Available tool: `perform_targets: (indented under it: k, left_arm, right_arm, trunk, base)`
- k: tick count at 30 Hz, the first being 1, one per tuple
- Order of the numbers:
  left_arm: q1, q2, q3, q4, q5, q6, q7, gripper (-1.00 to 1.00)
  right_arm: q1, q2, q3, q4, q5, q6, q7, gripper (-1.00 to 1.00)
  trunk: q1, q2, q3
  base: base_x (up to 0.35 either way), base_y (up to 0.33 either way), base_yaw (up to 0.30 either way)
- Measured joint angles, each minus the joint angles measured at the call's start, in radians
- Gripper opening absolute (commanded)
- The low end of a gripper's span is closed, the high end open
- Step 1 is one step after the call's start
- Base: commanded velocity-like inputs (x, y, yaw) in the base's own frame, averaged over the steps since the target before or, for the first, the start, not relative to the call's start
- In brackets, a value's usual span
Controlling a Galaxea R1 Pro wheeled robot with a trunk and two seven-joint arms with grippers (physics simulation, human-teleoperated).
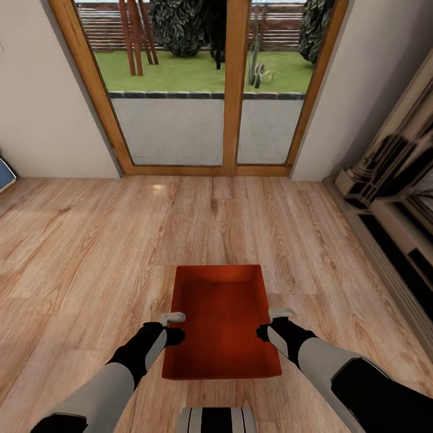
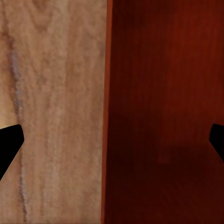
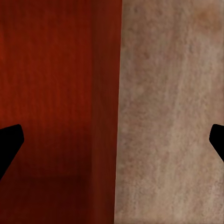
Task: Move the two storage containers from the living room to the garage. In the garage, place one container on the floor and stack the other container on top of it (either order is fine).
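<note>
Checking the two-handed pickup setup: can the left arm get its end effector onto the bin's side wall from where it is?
Probably yes. The left end effector sits at the storage container's left wall, fingers apart either side of that wall in the left wrist view.

Left arm (image 1: 114,376): I see a light grey forearm shell and a black wrist section.
Right arm (image 1: 337,367): same light grey shell, black at wrist and elbow.
Left gripper (image 1: 172,316): black fingers.
Right gripper (image 1: 280,313): black too.
Trunk (image 1: 218,419): grey with black stripes, between the arms.
Fingertips (image 2: 9,142): black wedges in the wrist views.
</note>
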Motion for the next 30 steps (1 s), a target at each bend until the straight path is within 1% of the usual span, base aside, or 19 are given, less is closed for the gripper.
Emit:
perform_targets:
  k: [20, 21, 25, 26, 27, 28, 30]
  left_arm:
    - [0.000, 0.001, 0.000, 0.005, 0.003, 0.000, 0.001, 1.00]
    - [0.000, 0.001, 0.001, 0.006, 0.004, 0.000, 0.001, -1.00]
    - [0.000, 0.001, 0.002, 0.010, 0.005, 0.001, 0.002, -1.00]
    - [0.000, 0.000, 0.001, 0.011, 0.026, -0.001, -0.001, -1.00]
    - [0.000, 0.000, 0.002, 0.011, 0.026, 0.000, -0.001, -1.00]
    - [0.000, 0.001, 0.002, 0.011, 0.030, -0.001, -0.002, -1.00]
    - [0.000, 0.001, 0.003, 0.009, 0.029, -0.002, -0.002, -1.00]
  right_arm:
    - [0.000, 0.002, 0.000, 0.000, 0.000, 0.000, 0.000, 1.00]
    - [0.000, 0.003, 0.001, 0.000, 0.000, 0.000, 0.000, -1.00]
    - [0.000, 0.003, -0.004, -0.001, -0.006, -0.001, 0.002, -1.00]
    - [0.000, 0.004, -0.012, -0.001, -0.012, -0.001, 0.004, -1.00]
    - [0.000, 0.003, -0.008, -0.001, -0.003, 0.000, 0.002, -1.00]
    - [0.000, 0.002, -0.006, -0.001, -0.003, -0.001, 0.001, -1.00]
    - [0.000, 0.001, -0.012, -0.002, -0.012, -0.003, 0.004, -1.00]
  trunk:
    - [0.000, 0.000, 0.000]
    - [0.000, 0.000, 0.000]
    - [0.000, 0.000, 0.000]
    - [0.000, 0.000, 0.000]
    - [0.000, 0.000, 0.000]
    - [0.000, 0.000, 0.000]
    - [0.000, 0.000, 0.000]
  base:
    - [0.000, 0.000, 0.000]
    - [0.000, 0.000, 0.000]
    - [0.000, 0.000, 0.000]
    - [0.000, 0.000, 0.000]
    - [0.000, 0.000, 0.000]
    - [0.000, 0.000, 0.000]
    - [0.000, 0.000, 0.000]
